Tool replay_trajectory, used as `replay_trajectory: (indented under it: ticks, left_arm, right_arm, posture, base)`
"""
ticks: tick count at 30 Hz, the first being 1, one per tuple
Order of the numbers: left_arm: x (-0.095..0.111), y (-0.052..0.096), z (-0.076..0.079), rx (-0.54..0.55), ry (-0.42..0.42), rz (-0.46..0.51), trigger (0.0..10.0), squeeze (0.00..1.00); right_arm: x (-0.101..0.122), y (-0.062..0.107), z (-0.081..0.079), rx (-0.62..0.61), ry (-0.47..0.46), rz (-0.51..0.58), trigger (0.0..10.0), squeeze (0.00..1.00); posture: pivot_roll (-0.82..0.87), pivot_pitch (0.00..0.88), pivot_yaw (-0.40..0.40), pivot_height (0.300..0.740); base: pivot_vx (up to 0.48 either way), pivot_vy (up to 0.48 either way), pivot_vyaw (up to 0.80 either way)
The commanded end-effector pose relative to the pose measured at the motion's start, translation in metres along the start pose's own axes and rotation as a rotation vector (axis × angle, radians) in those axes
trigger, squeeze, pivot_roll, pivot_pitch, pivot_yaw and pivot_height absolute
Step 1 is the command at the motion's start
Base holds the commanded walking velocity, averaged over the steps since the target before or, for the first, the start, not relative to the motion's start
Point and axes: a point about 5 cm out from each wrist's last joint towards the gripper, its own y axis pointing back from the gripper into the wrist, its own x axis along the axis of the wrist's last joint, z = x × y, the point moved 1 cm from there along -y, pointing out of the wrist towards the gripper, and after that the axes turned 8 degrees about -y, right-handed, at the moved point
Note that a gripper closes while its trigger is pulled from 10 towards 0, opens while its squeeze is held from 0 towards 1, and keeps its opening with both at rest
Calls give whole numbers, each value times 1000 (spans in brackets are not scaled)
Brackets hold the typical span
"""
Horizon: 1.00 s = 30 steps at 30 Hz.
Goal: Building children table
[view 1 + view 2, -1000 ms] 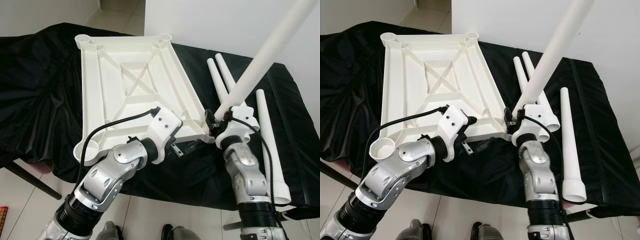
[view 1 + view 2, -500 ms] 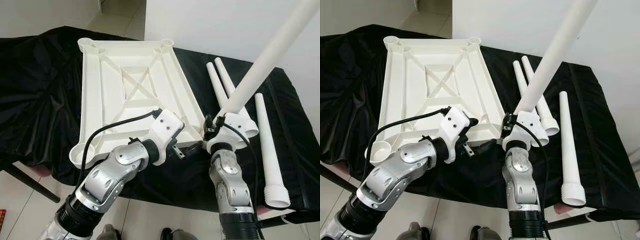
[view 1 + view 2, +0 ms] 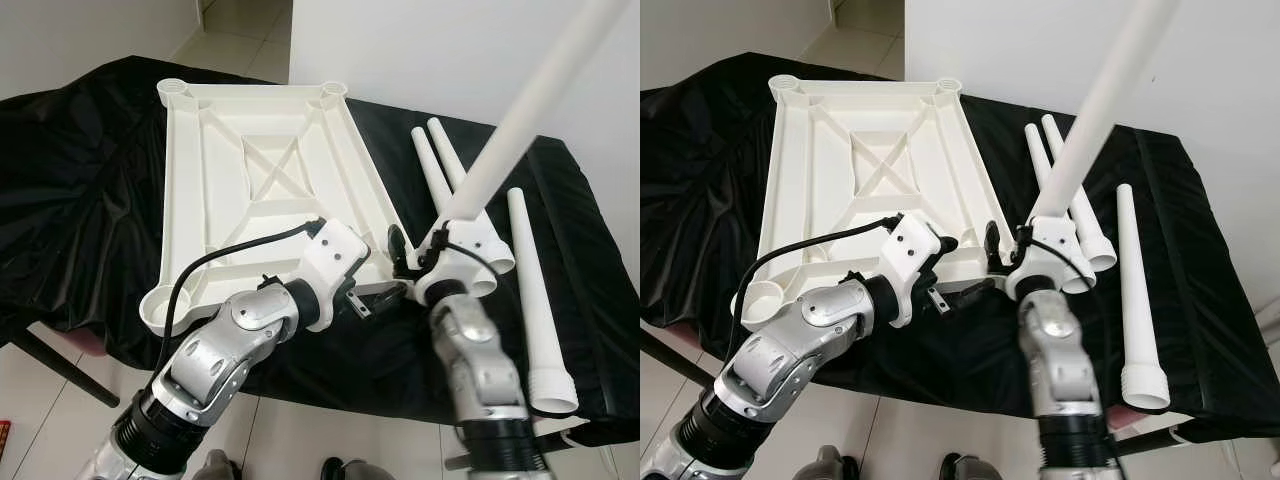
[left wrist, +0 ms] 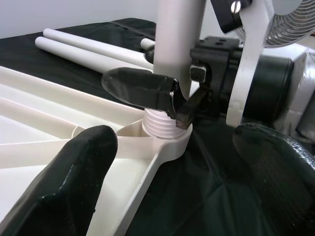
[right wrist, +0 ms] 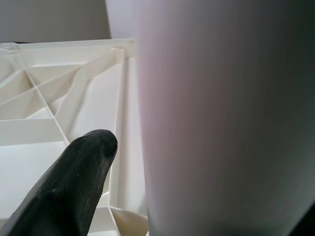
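An upside-down white table top point(image 3: 260, 180) lies on a black cloth. A white leg point(image 3: 520, 100) leans up to the right, its threaded end point(image 4: 160, 123) sitting in the near right corner socket. My right gripper point(image 3: 428, 235) is open around the leg's base; one finger point(image 3: 397, 243) stands clear of the leg, with a gap beside it in the right wrist view. My left gripper point(image 4: 177, 177) is open just in front of that corner, a finger point(image 4: 74, 182) on either side, holding nothing.
Two more legs point(image 3: 440, 165) lie side by side right of the table top, and a third point(image 3: 530, 290) lies further right near the cloth's edge. Open sockets mark the near left corner point(image 3: 163, 303) and the far corners. The black cloth point(image 3: 80, 180) drops to tiled floor in front.
The right forearm has swung over to the right and its visible finger has spread away from the leg. The leg stands slightly steeper. The left gripper stays at the corner.
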Motion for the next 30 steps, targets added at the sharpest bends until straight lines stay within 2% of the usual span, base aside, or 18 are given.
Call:
replay_trajectory:
  ticks: [1, 2, 5, 6, 9, 12, 19, 20, 21, 22, 23, 24, 25, 26, 30]
  left_arm:
    - [1, -1, 10, -80, 3, 18, 10000, 0]
    - [1, -1, 10, -80, 3, 18, 10000, 0]
    - [1, 0, 9, -68, 6, 17, 10000, 0]
    - [1, 0, 9, -68, 6, 17, 10000, 0]
    - [2, 0, 9, -64, 8, 16, 10000, 0]
    - [1, 1, 8, -63, 9, 14, 10000, 0]
    - [0, 2, 10, -77, 9, 4, 10000, 0]
    - [0, 3, 11, -84, 10, 3, 10000, 0]
    - [0, 3, 11, -84, 10, 3, 10000, 0]
    - [0, 3, 11, -86, 10, 1, 10000, 0]
    - [0, 3, 11, -88, 10, -1, 10000, 0]
    - [0, 4, 11, -89, 10, -2, 10000, 0]
    - [0, 4, 11, -89, 10, -2, 10000, 0]
    - [-1, 4, 10, -89, 11, -4, 10000, 0]
    - [-1, 4, 10, -87, 11, -6, 10000, 0]
  right_arm:
    - [-2, -1, 1, 33, -8, -23, 10000, 0]
    - [-2, -1, 1, 33, -8, -23, 10000, 0]
    - [2, -4, 8, 167, 58, -46, 10000, 0]
    - [2, -4, 8, 167, 58, -46, 10000, 0]
    - [-2, -6, 19, 262, 85, -106, 10000, 0]
    - [-2, -8, 27, 285, 98, -118, 10000, 0]
    - [-9, -8, 31, 332, 107, -164, 10000, 0]
    - [-11, -9, 33, 343, 102, -171, 9137, 0]
    - [-11, -9, 33, 343, 102, -171, 9137, 0]
    - [-11, -9, 33, 351, 101, -173, 5412, 0]
    - [-12, -9, 33, 364, 94, -176, 4667, 0]
    - [-12, -9, 33, 374, 90, -180, 431, 0]
    - [-12, -9, 33, 374, 90, -180, 431, 0]
    - [-13, -8, 33, 384, 81, -182, 0, 0]
    - [-12, -7, 34, 409, 66, -173, 0, 0]
  posture:
    - [42, 96, -94, 740]
    - [42, 96, -94, 740]
    - [48, 106, -95, 740]
    - [48, 106, -95, 740]
    - [52, 109, -95, 740]
    - [55, 111, -94, 740]
    - [57, 119, -90, 740]
    - [58, 124, -86, 740]
    - [58, 124, -86, 740]
    - [58, 127, -86, 740]
    - [58, 130, -85, 740]
    - [58, 130, -85, 740]
    - [58, 130, -85, 740]
    - [58, 135, -84, 740]
    - [60, 138, -84, 740]
  base:
    - [0, 0, 0]
    - [0, 0, 0]
    - [0, 0, 0]
    - [0, 0, 0]
    - [0, 0, 0]
    - [0, 0, 0]
    - [0, 0, 0]
    - [0, 0, 0]
    - [0, 0, 0]
    - [0, 0, 0]
    - [0, 0, 0]
    - [0, 0, 0]
    - [0, 0, 0]
    - [0, 0, 0]
    - [0, 0, 0]
